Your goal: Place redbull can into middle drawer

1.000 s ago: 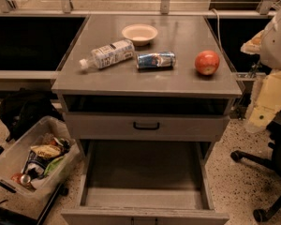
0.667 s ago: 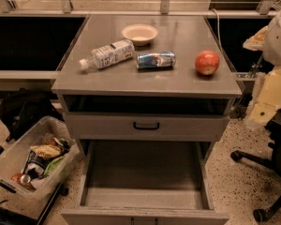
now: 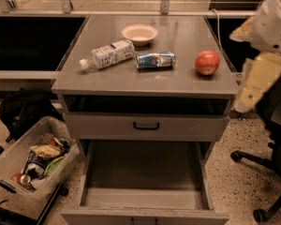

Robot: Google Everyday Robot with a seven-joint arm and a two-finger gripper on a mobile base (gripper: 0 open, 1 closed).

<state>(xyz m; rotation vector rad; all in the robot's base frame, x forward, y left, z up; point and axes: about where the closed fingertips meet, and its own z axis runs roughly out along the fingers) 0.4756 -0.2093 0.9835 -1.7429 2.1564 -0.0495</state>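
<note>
No change: redbull can [image 3: 155, 60] lies on my tabletop [image 3: 145, 81], middle drawer [image 3: 145, 172] open below; claw [image 3: 255, 86] off right, wide open.

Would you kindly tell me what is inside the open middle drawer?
The middle drawer shows only bare grey floor; its back, under the drawer front above, is shadowed and unseen. The redbull can lies on the cabinet top; the gripper hangs right of the cabinet.

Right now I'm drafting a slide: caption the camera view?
Slim blue-and-silver redbull can lying on the grey cabinet top, wide grey metal middle drawer open below, gripper hanging beside the cabinet.
</note>
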